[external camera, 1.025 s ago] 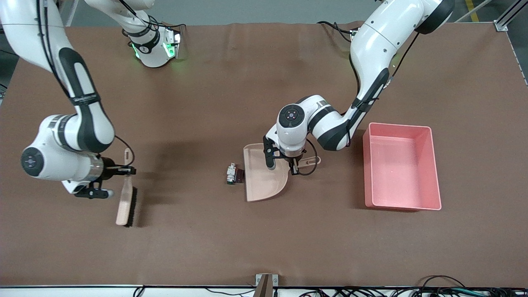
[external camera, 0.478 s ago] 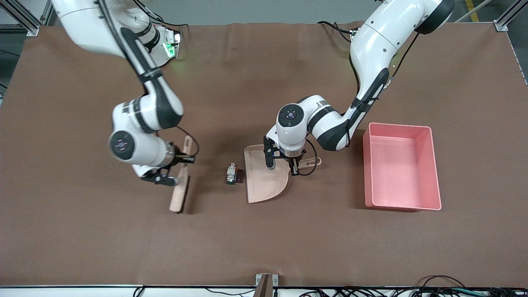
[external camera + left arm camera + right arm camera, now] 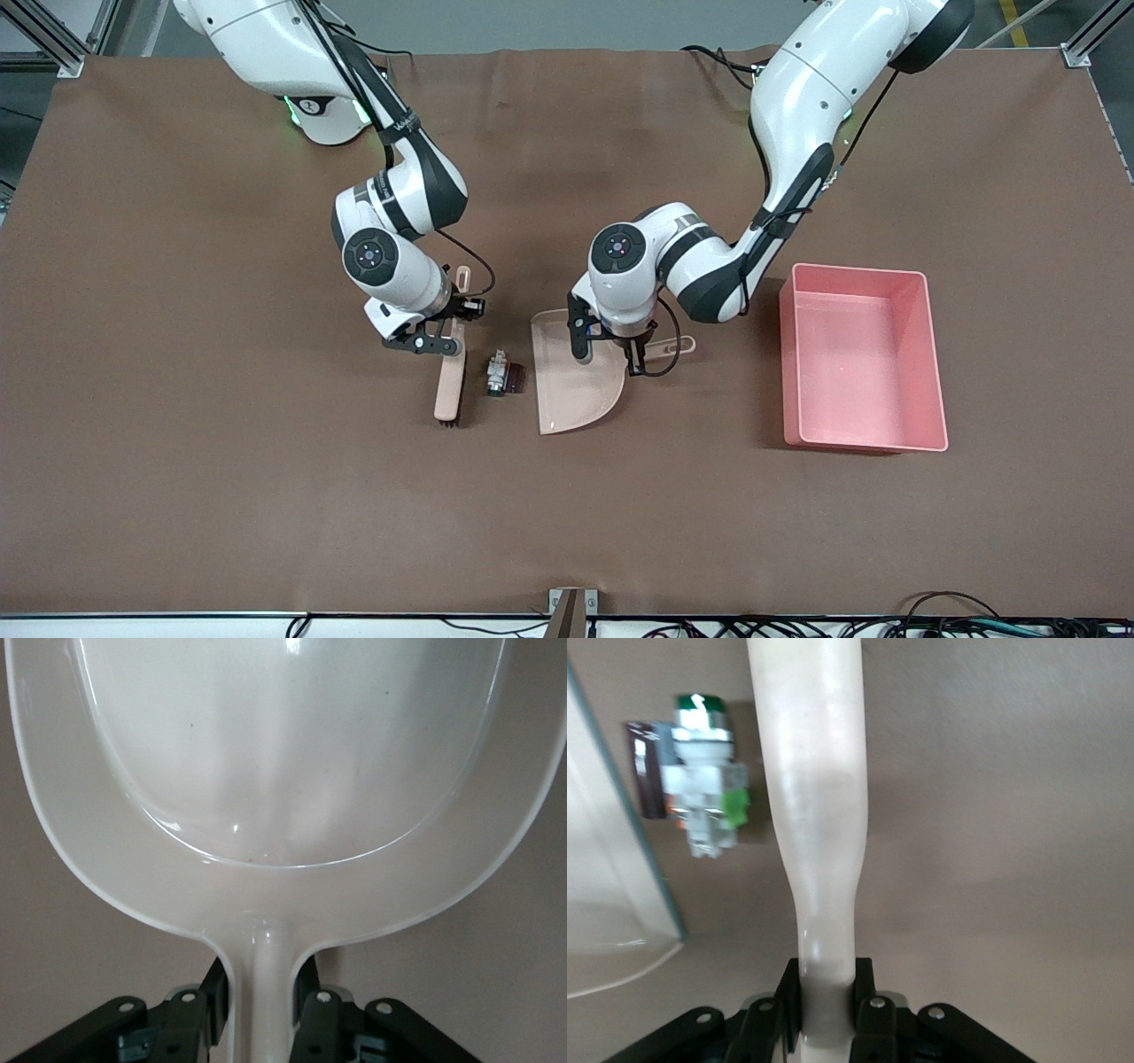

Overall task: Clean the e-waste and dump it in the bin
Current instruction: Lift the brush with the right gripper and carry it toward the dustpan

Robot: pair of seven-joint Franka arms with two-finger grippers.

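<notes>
The e-waste lies on the brown table: a white-grey component with a green tip and a small dark maroon block touching it. It also shows in the right wrist view. My right gripper is shut on the handle of a beige brush, bristles down, beside the e-waste toward the right arm's end. My left gripper is shut on the handle of the beige dustpan, whose open lip faces the e-waste a short gap away. The dustpan looks empty. The pink bin stands toward the left arm's end.
The bin's inside is bare. The brush handle runs between my right gripper and the table, with the dustpan's edge near the e-waste. My left gripper clamps the dustpan's neck. Cables lie along the table's near edge.
My right arm has swung the brush from the right arm's end of the table to right beside the e-waste. The dustpan has shifted slightly toward the left arm's end.
</notes>
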